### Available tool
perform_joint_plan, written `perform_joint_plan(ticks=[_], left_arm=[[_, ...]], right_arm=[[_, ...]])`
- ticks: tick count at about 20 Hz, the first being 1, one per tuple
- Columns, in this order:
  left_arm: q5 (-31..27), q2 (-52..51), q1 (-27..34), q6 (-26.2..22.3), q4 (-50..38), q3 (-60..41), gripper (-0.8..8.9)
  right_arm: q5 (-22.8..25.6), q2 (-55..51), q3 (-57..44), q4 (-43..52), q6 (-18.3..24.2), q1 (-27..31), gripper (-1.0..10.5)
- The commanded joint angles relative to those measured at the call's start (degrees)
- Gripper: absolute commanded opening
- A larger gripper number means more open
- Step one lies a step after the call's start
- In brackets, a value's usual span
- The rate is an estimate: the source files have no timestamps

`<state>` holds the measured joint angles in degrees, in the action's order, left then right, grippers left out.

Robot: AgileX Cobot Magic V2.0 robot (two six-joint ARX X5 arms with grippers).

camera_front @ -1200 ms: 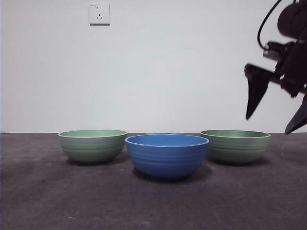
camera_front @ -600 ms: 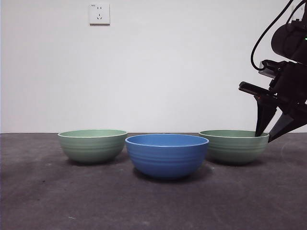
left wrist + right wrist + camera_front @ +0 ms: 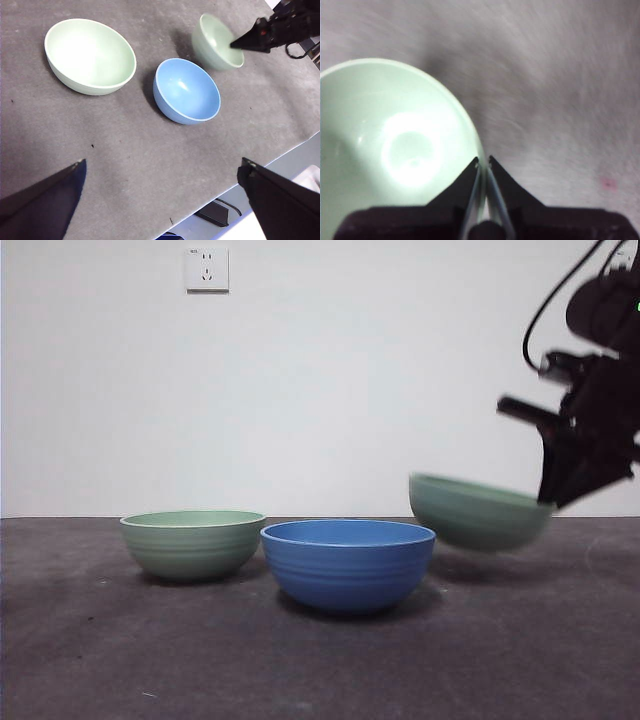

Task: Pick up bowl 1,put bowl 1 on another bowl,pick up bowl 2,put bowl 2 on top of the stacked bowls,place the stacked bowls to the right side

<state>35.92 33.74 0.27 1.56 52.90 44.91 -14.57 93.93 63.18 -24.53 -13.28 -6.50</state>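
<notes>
The right gripper [image 3: 483, 162] has its two black jaws pinched tight on the rim of a pale green bowl [image 3: 478, 512], one jaw inside the wall and one outside, with only the thin rim between them. That bowl hangs clear of the dark table [image 3: 300, 660], tilted so its far-right edge, where the jaws bite, sits lower than the side facing the middle, and it looks a little smeared in the front view. Its shadow lies on the table just beneath it. From the front the dark arm comes in from the upper right, cable looping above it. The blue bowl [image 3: 348, 563] stands upright in the middle, nearest to the front, just left of the lifted bowl and not touching it. Further left and a little farther back sits the second green bowl [image 3: 193, 543], upright on the table, close beside the blue one but with a small gap between them. The left gripper [image 3: 160, 200] hangs well above the near side of the table with its jaws spread wide and nothing between them, looking down over all three bowls. On the white wall behind, up at the left, there is a power socket [image 3: 207, 268].
</notes>
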Motion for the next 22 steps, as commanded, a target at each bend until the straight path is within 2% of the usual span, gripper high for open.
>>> perform_joint_plan(ticks=[1,6,9,11,15,22], left_arm=[[0.11,-0.02,0.02,-0.13,-0.11,0.20,5.96],[0.11,-0.02,0.02,-0.28,-0.04,0.20,5.96],[0.13,-0.02,0.02,-0.31,0.09,0.20,5.95],[0.11,-0.02,0.02,-0.33,0.33,0.20,5.95],[0.13,-0.02,0.00,-0.33,0.33,0.20,5.95],[0.07,0.00,-0.70,-0.33,0.33,0.20,5.95]], right_arm=[[-0.50,-5.33,0.35,-0.48,-0.20,-2.10,-0.1],[0.17,-8.33,5.55,-8.68,2.69,-11.39,-0.1],[4.81,-7.48,5.68,-7.91,2.69,-17.33,-0.1],[5.88,-5.42,5.68,-8.31,2.64,-19.78,-0.1],[9.11,-0.79,5.68,-8.31,2.64,-22.60,-0.1],[10.25,3.93,5.68,-8.57,2.73,-23.23,-0.1]])
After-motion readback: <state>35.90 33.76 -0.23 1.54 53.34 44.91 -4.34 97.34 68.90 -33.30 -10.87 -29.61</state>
